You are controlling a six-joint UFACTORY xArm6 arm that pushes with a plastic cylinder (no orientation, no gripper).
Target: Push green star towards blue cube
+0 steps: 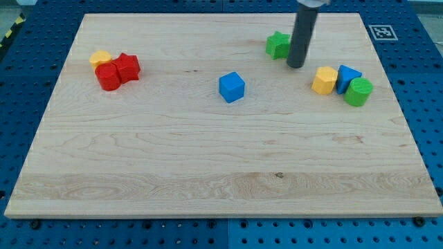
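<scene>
My tip rests on the bench, touching or just beside the green star, which lies at its upper left; there is no gripper, only the rod; the blue cube sits well to the tip's lower left; a yellow block, blue block and green cylinder cluster to its right; far left lie two red blocks and a yellow block.

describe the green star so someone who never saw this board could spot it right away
On the wooden board, look near the top edge, right of centre, where the dark rod comes down. The green star sits just left of my tip. Unlike the green cylinder clustered at the view's right, it stands alone and has points.
</scene>
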